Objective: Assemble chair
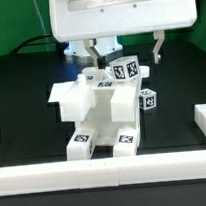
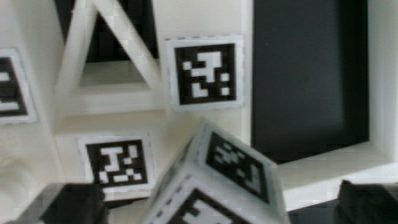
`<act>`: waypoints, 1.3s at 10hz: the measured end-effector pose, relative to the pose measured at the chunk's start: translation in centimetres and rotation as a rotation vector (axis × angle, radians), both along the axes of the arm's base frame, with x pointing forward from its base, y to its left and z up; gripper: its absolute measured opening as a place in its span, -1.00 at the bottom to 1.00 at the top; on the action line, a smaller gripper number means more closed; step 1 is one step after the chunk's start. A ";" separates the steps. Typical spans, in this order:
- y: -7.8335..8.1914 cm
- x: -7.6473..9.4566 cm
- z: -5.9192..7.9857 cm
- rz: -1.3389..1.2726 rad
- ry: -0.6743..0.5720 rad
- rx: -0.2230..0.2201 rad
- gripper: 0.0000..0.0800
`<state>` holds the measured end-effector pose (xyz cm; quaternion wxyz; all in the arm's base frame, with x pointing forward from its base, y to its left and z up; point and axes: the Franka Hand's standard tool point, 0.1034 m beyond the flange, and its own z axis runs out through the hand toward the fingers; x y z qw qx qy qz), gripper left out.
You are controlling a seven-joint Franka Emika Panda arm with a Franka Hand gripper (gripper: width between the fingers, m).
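my pincer [image 1: 126,57] is open, holding nothing; its two dark fingers [image 2: 64,205] stand wide apart; a tilted tagged block [image 1: 125,69] sits between them; the wrist view shows a gap on each side of it, no contact seen

chair [image 1: 100,111] is partly built: glossy white blocky parts joined in one cluster; it stands about mid-surface, somewhat toward the edge nearest the exterior camera; two lower ends face that edge, each with a black-and-white tag [image 1: 82,143]; more tags higher up on the white faces

the tagged block is at the top of the chair, toward the exterior view's right, with two tags visible on it; it leans rather than standing square; seated in the chair or only resting on it, cannot tell

small tagged part [image 1: 149,99] is just beside the chair on the exterior view's right, low by the surface; joined or loose, cannot tell

surface [image 1: 26,107] is black; a white border rail [image 1: 106,171] runs along the near edge, right by the chair's lower ends; a shorter rail [image 1: 204,123] lies along the edge at the exterior view's right

my white arm [image 1: 114,10] hangs over the far side of the chair; wrist view is blurred, shows mostly white faces, tags and dark gaps
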<state>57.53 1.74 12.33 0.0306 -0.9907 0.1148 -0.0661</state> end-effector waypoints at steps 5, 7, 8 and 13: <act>-0.2 0.0 0.0 0.354 -0.009 -0.069 0.62; -0.2 0.0 0.0 0.469 -0.011 -0.088 0.62; -0.2 0.0 0.0 0.528 -0.011 -0.101 0.62; -0.3 0.0 0.0 0.580 -0.010 -0.113 -0.21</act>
